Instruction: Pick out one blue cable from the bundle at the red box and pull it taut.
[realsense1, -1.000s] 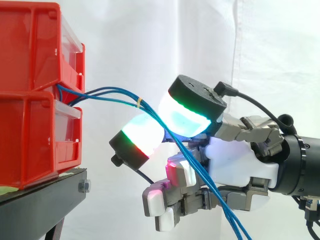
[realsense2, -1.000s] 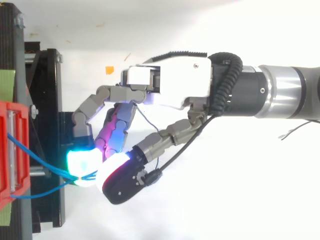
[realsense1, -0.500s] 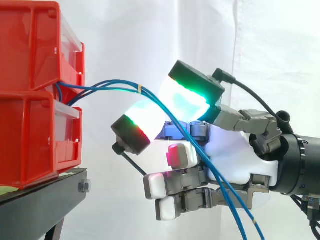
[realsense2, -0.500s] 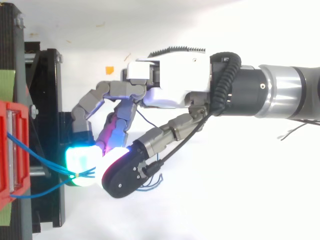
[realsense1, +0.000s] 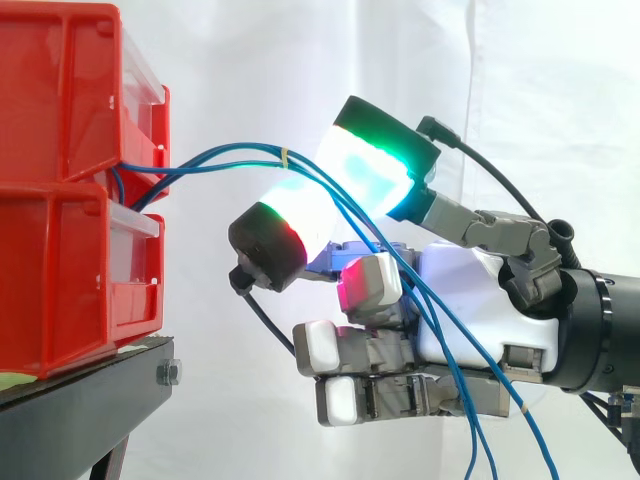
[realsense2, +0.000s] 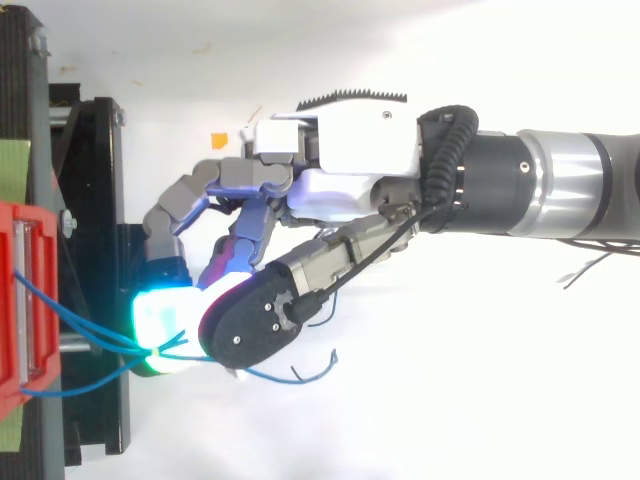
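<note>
Blue cables (realsense1: 268, 154) come out of the gap between the two stacked red bins (realsense1: 60, 180) at the left. They rise in a bowed arc toward the right and are gathered near the top of the arc by a small yellowish band (realsense1: 284, 155). Just past the band the strands run between two of the hand's glowing fingertips (realsense1: 372, 168). The upper one shines green and cyan, the lower one white with a red edge. From there the strands fan apart, drop across the front of the palm and leave at the bottom right.

The hand (realsense1: 470, 310) reaches in from the right with its fingers curled. The two big pads are pressed close together on the cables, so several strands sit in the pinch, and I cannot tell which of them is actually gripped. The other fingers are folded in below, one glowing magenta.

From above, the hand (realsense2: 340, 160) has its pinching tips just off the front of the bins. The cables cross the short gap to them, and a loose blue end curls out just beyond the dark pad.

The bins sit on a black stand (realsense1: 90, 400), with a white curtain (realsense1: 300, 60) behind.
</note>
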